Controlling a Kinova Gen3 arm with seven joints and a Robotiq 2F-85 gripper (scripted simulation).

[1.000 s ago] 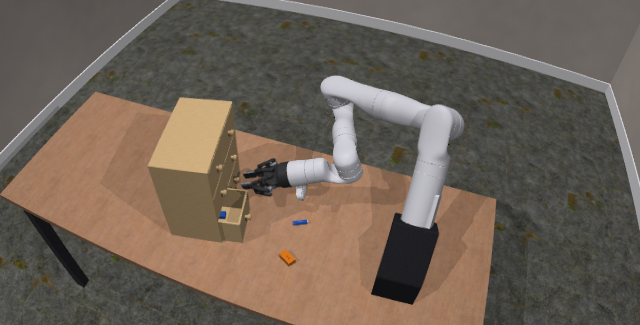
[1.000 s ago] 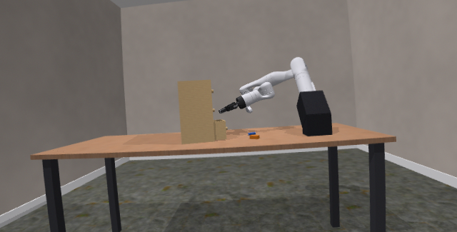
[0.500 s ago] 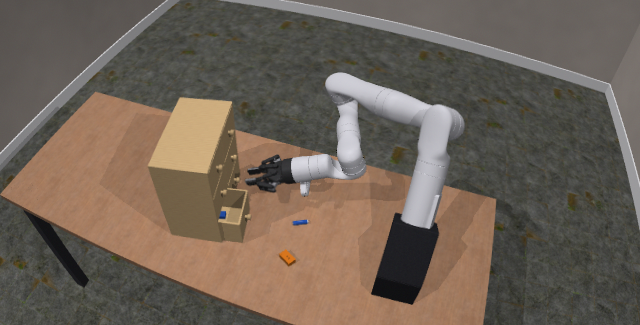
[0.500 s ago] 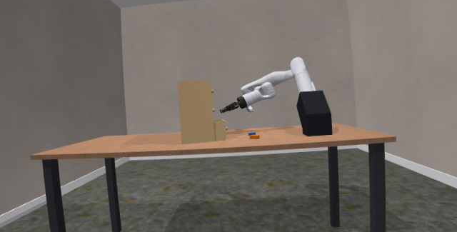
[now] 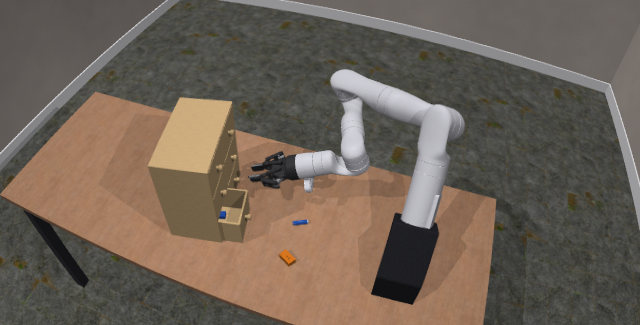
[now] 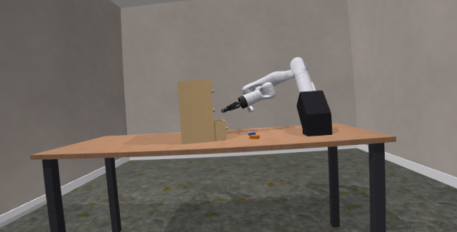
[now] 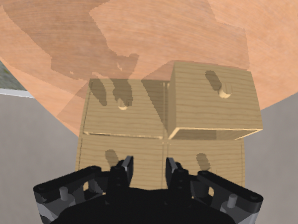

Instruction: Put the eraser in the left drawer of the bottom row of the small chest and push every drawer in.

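The tan chest [image 5: 192, 167] stands on the table with its knobbed fronts facing my arm. Its bottom left drawer [image 5: 236, 221] is pulled out part way, and it also shows in the side view [image 6: 220, 130] and in the wrist view [image 7: 213, 99]. A small blue block [image 5: 223, 213] lies inside it; it may be the eraser, but I cannot tell for sure. The other drawers look pushed in. My gripper [image 5: 255, 172] hovers tilted down in front of the middle drawers, apart from the chest, with its fingers partly open and nothing between them.
A small blue stick with a pale tip [image 5: 300, 222] and an orange block [image 5: 287, 257] lie on the table in front of the chest. The arm's black base [image 5: 406, 260] stands at the right.
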